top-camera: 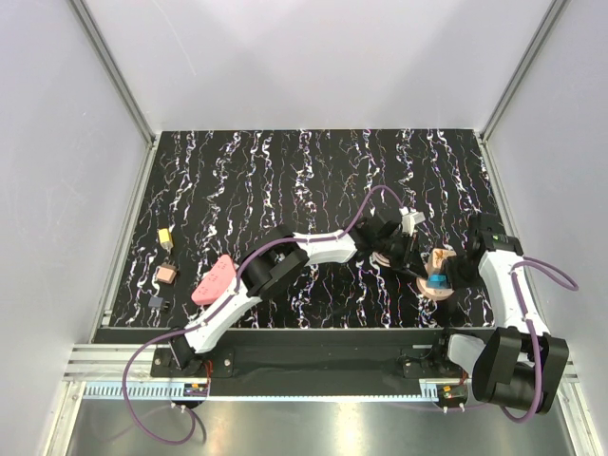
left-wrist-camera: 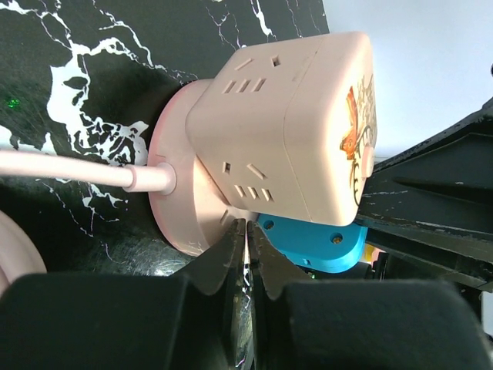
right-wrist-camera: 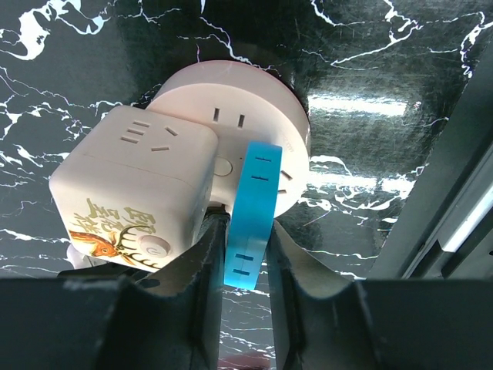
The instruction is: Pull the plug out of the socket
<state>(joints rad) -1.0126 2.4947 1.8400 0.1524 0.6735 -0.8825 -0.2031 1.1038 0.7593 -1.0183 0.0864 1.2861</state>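
Contents, L to R, on black white-veined marble-pattern table [top-camera: 313, 171]:

1. Small yellow-and-black block [top-camera: 163, 236], far L side. Nearer the front edge are a small tan square piece [top-camera: 166, 275] and a small black piece [top-camera: 157, 302] (both too small to identify).
2. Pink bean-shaped plastic piece [top-camera: 216, 281], near front edge, R of item 1.
3. Left gripper [left-wrist-camera: 246, 231]: fingers closed tip to tip, nothing btwn them, tips at rim of item 4.
4. Pale pink round socket [right-wrist-camera: 231, 100], R of centre, btwn the two grippers. A pale pink cube adapter w/ deer print [right-wrist-camera: 131, 193] stands on it, and a pink cable [left-wrist-camera: 69, 168] leaves its side.
5. Flat blue plastic plug [right-wrist-camera: 254, 185]: seated in the socket, just beside the cube adapter.
6. Right gripper [right-wrist-camera: 246, 227]: fingers clamped on the plug, one per flat side.
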